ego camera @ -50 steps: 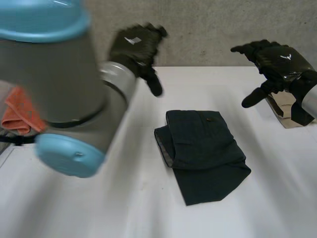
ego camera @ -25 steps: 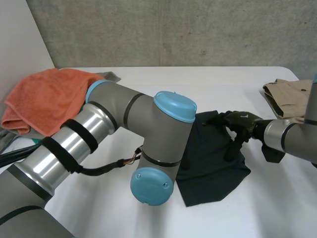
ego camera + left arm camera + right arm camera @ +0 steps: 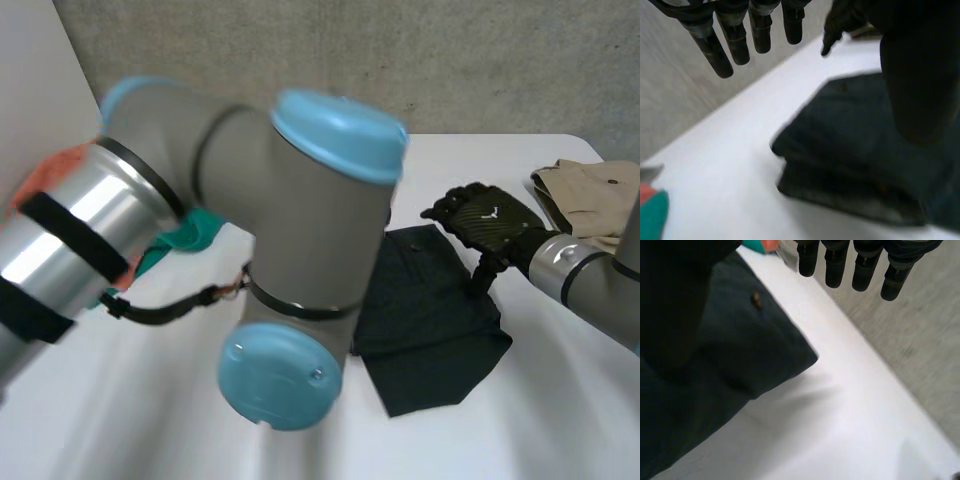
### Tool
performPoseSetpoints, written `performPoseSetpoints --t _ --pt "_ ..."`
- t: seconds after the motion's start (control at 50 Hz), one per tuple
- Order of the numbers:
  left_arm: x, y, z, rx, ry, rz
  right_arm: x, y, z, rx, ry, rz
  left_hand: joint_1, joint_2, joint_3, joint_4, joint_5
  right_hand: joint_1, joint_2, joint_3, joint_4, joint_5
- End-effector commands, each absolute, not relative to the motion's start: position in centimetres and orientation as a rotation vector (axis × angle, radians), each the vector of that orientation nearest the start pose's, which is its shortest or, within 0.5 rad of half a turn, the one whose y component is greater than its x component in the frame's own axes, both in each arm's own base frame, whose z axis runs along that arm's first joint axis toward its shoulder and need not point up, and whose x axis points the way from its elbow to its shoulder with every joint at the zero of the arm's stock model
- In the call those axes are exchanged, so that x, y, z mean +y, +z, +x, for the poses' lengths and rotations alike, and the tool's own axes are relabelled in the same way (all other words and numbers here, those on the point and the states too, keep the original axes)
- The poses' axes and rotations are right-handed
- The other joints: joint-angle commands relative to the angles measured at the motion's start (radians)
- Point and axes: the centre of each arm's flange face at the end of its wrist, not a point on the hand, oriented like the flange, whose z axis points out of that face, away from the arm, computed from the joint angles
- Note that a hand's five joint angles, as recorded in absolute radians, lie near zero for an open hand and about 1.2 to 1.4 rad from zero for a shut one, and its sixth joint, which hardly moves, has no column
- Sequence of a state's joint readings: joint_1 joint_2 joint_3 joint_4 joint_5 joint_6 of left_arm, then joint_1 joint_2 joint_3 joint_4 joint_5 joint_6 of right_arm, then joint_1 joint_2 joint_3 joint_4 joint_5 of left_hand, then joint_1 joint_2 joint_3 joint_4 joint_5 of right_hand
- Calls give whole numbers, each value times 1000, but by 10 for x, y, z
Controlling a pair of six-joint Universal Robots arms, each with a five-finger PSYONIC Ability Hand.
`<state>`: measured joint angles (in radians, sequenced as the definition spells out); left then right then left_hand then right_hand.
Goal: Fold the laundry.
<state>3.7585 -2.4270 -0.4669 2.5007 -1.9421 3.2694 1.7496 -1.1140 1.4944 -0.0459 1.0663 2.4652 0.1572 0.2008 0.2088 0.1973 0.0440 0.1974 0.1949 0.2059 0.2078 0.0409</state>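
A dark folded garment (image 3: 430,325) lies in the middle of the white table (image 3: 560,400). My right hand (image 3: 487,220) hovers at its far right corner, fingers straight and open, thumb pointing down toward the cloth. In the right wrist view the fingers (image 3: 850,265) reach past the garment's (image 3: 740,350) corner, near a small button (image 3: 755,299). In the left wrist view my left hand's fingers (image 3: 740,35) hang straight and open above the table beside the garment's (image 3: 850,150) folded edge, holding nothing. My right hand (image 3: 840,22) shows beyond them.
My left arm (image 3: 290,250) crosses the near left of the head view and hides part of the table. A beige garment (image 3: 590,190) lies at the far right. An orange towel (image 3: 50,175) and a teal cloth (image 3: 185,235) lie at the left.
My right hand has come in from the far right to the dark garment's far right corner. My left arm has swung across the head view and now covers the orange towel.
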Motion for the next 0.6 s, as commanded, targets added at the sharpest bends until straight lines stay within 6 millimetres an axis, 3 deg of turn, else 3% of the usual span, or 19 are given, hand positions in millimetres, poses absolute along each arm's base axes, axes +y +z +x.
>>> performPoseSetpoints --t 0.02,0.16,0.26,0.46,0.6 --pt "-185 300 -407 2416 -2102 1234 -278 192 230 1897 -1925 -1456 17 -26 -34 -23 -44 -23 -20 -31 -33 -41" --pt "-164 328 -409 2377 -2275 1700 -233 161 218 1914 -1783 -1431 17 -26 -34 -23 -44 -23 -20 -31 -33 -41" --pt "-147 336 -409 2347 -2326 1966 -218 139 212 1866 -1781 -1426 17 -26 -34 -23 -44 -23 -20 -31 -33 -41" --pt "-144 330 -409 2424 -2291 1949 -234 102 209 1770 -1969 -1415 17 -26 -34 -23 -44 -23 -20 -31 -33 -41" --pt "-145 331 -408 2442 -2293 1906 -244 92 219 1723 -2047 -1382 17 -26 -34 -23 -44 -23 -20 -31 -33 -41"
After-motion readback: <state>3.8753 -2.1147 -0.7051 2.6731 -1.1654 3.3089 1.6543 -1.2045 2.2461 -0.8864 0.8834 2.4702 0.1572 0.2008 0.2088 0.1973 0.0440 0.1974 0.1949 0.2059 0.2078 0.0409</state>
